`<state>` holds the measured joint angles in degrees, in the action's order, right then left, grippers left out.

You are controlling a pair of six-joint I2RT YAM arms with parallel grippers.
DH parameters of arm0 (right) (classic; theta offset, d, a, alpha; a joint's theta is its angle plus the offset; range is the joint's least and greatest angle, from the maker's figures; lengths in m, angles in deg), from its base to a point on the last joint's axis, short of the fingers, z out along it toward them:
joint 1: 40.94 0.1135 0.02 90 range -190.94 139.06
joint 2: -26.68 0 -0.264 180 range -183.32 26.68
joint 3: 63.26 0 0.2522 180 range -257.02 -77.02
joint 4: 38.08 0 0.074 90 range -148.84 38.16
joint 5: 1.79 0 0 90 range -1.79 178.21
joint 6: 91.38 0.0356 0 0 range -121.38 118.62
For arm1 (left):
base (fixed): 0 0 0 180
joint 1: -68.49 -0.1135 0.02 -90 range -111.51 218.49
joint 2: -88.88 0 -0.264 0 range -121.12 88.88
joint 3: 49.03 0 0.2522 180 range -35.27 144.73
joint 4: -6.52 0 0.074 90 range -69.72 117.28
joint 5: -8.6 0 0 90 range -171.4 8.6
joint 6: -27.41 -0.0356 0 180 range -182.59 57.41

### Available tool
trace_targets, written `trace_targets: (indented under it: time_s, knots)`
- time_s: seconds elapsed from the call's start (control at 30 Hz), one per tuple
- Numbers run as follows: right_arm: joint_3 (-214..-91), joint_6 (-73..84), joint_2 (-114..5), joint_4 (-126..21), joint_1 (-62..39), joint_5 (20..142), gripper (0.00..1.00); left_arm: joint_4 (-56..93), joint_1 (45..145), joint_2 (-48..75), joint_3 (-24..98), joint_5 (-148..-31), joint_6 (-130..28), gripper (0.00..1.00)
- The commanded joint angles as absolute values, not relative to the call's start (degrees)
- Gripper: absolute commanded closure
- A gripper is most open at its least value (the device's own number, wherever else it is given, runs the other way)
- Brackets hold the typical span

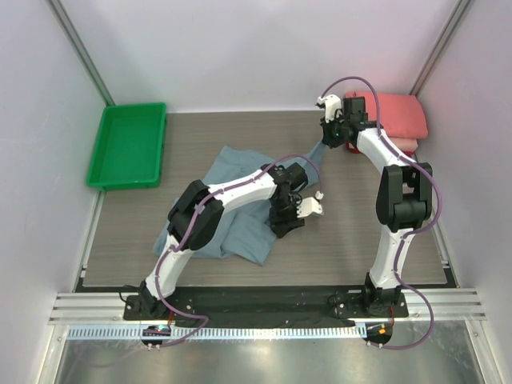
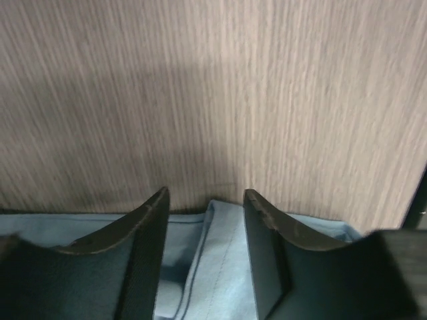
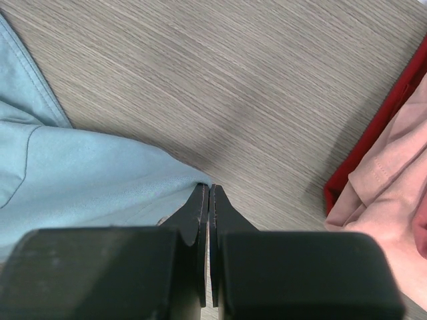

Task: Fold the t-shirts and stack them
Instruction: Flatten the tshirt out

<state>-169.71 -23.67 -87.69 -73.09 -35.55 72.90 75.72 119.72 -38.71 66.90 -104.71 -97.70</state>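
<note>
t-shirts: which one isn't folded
The blue-grey t-shirt, lying crumpled in the middle; the red and pink t-shirts sit folded and stacked at the far right corner.

Top camera looks down at a slant; both wrist cameras closely share the blue shirt [image 1: 232, 164].

Green plastic tray [image 1: 128, 148] sits at the far left corner of my worktop [image 1: 344, 248], long side along the left edge. Worktop surface is grey wood-grain. Aluminium rail [image 1: 88, 308] runs along the near edge. Metal post [image 1: 82, 52] rises behind the far left corner, second post [image 1: 440, 44] behind the far right.
</note>
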Motion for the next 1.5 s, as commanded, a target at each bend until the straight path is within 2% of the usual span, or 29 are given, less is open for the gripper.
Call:
trace_targets:
  time_s: [0.0,0.33,0.63,0.67,0.73,0.77,0.9,1.03,1.27,1.33,1.47]
  knots:
    - [-170.9,-22.8,-86.6,-71.1,-35.9,72.1,0.99,76.7,118.6,-39.3,64.1,-103.9,-98.4,0.51]
    - [-171.3,-23.0,-87.1,-71.2,-35.9,72.5,0.99,79.3,117.9,-39.0,63.0,-104.9,-98.4,0.59]
    - [-171.0,-22.7,-87.3,-71.0,-35.9,72.5,0.99,80.2,117.8,-38.8,61.5,-104.0,-99.2,0.6]
    - [-171.0,-22.8,-87.3,-71.1,-35.9,72.5,0.99,80.2,117.9,-38.9,61.5,-103.9,-99.4,0.62]
    - [-171.0,-22.7,-87.2,-71.0,-35.9,72.6,0.99,80.6,118.0,-39.0,61.8,-104.2,-99.6,0.76]
    - [-171.0,-22.7,-87.2,-71.0,-35.8,72.6,0.99,80.8,118.0,-38.8,62.3,-104.3,-100.0,0.88]
    - [-170.6,-23.0,-85.7,-71.0,-35.9,72.7,0.99,83.5,118.0,-38.0,65.4,-103.7,-100.1,1.0]
    - [-172.2,-23.4,-83.6,-72.0,-35.9,73.4,0.99,89.6,117.4,-36.9,74.6,-102.8,-99.1,1.0]
    - [-178.1,-23.7,-80.3,-77.8,-35.9,74.4,0.99,99.6,114.7,-30.2,105.4,-96.3,-98.8,1.0]
    - [-178.9,-24.1,-78.7,-78.4,-35.9,75.4,0.99,100.3,113.7,-25.3,106.6,-92.4,-99.7,1.0]
    - [-179.0,-26.2,-76.2,-78.9,-35.8,77.7,0.99,96.0,111.4,-14.0,94.1,-86.8,-100.9,0.97]
